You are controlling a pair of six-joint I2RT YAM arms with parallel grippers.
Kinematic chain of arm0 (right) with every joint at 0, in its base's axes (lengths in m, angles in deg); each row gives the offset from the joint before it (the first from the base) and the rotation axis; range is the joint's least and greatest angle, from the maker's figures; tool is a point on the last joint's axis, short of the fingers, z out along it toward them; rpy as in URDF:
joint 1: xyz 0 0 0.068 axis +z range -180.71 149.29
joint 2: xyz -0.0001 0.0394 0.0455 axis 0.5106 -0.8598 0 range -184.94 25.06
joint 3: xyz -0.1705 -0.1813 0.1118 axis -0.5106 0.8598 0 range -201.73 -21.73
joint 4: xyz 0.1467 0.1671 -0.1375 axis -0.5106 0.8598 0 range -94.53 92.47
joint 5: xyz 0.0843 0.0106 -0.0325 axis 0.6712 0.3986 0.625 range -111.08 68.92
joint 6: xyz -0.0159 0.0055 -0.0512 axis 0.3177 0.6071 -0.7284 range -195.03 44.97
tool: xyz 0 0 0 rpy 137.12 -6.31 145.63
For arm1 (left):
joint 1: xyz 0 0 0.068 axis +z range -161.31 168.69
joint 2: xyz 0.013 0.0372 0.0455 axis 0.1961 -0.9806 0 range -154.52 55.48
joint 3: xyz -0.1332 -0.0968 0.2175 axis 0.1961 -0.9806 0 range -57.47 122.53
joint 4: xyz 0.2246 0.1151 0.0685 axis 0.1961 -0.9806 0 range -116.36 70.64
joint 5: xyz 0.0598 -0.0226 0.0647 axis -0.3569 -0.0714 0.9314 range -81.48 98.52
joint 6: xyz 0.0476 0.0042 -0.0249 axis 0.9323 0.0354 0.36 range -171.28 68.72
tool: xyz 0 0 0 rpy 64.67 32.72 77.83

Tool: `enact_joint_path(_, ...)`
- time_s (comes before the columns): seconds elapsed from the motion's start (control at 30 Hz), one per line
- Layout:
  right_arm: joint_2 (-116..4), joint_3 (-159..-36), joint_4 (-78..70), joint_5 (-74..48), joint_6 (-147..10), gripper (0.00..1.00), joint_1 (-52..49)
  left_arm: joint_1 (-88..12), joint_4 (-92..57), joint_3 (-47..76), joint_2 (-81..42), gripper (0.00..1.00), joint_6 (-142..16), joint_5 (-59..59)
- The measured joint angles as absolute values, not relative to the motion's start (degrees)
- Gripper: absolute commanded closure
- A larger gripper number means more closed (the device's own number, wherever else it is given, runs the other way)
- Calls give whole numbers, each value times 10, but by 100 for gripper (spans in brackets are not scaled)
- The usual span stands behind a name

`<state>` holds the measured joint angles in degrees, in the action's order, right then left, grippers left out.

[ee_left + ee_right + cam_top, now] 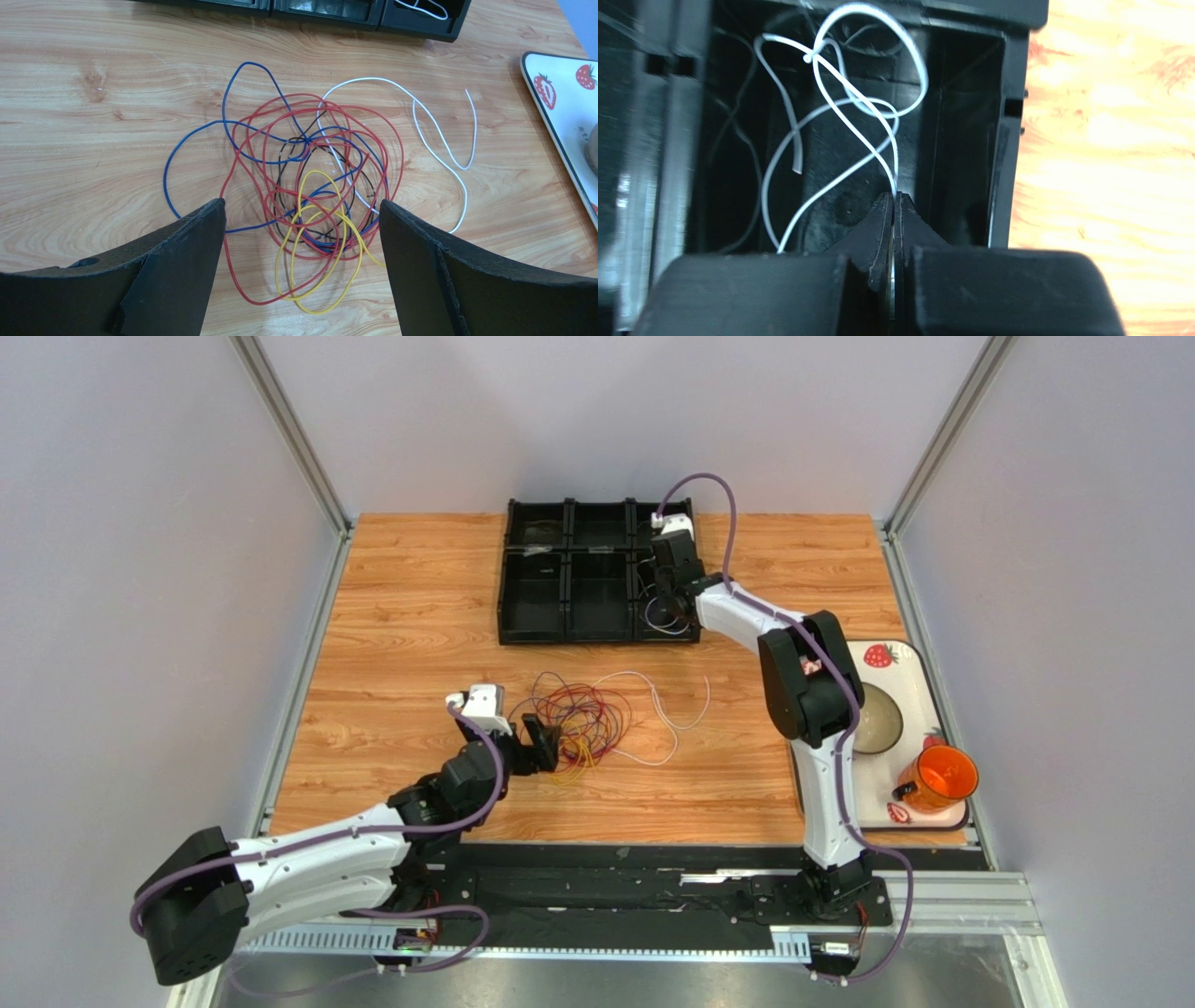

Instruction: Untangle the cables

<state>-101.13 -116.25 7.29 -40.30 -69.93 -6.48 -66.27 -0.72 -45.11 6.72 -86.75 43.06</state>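
A tangle of thin cables [582,717] lies on the wooden table: red [253,140], blue [168,175], yellow [309,280], dark [281,175] and a white one [435,133] trailing right. My left gripper [302,224] is open well above the table at the tangle's left side, its fingers either side of the yellow loops. My right gripper [893,199] is shut on a separate white cable [843,112] that loops inside the front right compartment of the black tray [533,602]. In the top view the right gripper [671,588] sits over that compartment.
A white strawberry-patterned tray [912,672] stands at the right with an orange cup [944,776] and a round bowl-like object [877,717]. The black tray has several compartments at the back of the table. Grey walls enclose the workspace.
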Motion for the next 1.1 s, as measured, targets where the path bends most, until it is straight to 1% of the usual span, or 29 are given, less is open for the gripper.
enact_joint_path(0.17,-998,-1164,70,-386,-699,99,-65,-663,-6,-451,66,12,-868,431)
enact_joint_path(0.2,-995,-1168,77,-382,-698,91,-65,-663,-6,-451,66,12,-868,431)
enact_joint_path(0.23,-994,-1177,87,-378,-698,74,-65,-663,-6,-451,66,12,-868,431)
enact_joint_path(0.27,-993,-1189,97,-374,-698,66,-65,-663,-6,-451,66,12,-868,431)
enact_joint_path(0.33,-993,-1217,116,-367,-696,53,-65,-663,-6,-451,66,12,-868,431)
enact_joint_path(0.43,-973,-1240,140,-363,-694,48,-65,-663,-6,-451,66,12,-868,431)
enact_joint_path(0.57,-941,-1246,160,-366,-693,48,-65,-663,-6,-451,66,12,-868,431)
enact_joint_path(0.77,-863,-1251,191,-370,-682,50,-65,-663,-6,-451,66,12,-868,430)
enact_joint_path(0.87,-789,-1211,187,-369,-668,50,-63,-663,-6,-451,66,12,-868,430)
enact_joint_path(1.0,-675,-1110,170,-356,-635,50,-58,-663,-6,-451,66,12,-868,428)
enact_joint_path(1.1,-622,-1040,164,-340,-608,51,-50,-663,-6,-451,66,11,-868,427)
